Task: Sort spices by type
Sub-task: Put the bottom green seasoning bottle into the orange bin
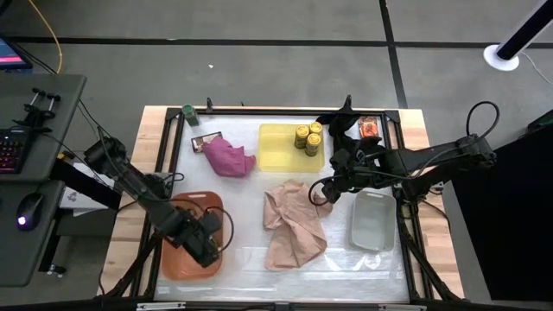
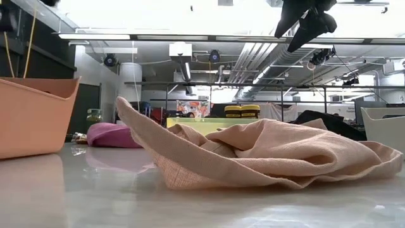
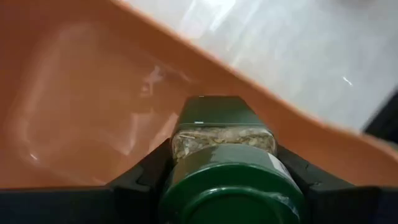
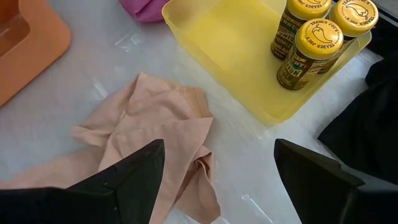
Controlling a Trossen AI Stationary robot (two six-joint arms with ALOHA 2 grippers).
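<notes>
Gripping a round green-lidded glass jar [image 3: 227,168], left hand [image 1: 204,238].

Evenly lit from overhead. Blown-out ceiling lights [image 2: 190,12] across the low view. Soft glare streaks on the glossy surface [image 1: 251,255]; faint shadows only. Green-lidded jar [image 3: 233,193] blurred up close, perhaps too near for focus. Elsewhere sharp.

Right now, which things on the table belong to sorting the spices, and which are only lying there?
Belong to the job:
- green-lidded jar in the left pincer, over the orange tray
- yellow-lidded jars in the yellow tray
- green-lidded jar at the edge
- brown packet
- orange-red packet
- grey tray

Only lying there:
- pink cloth
- tan cloth
- black cloth
</notes>
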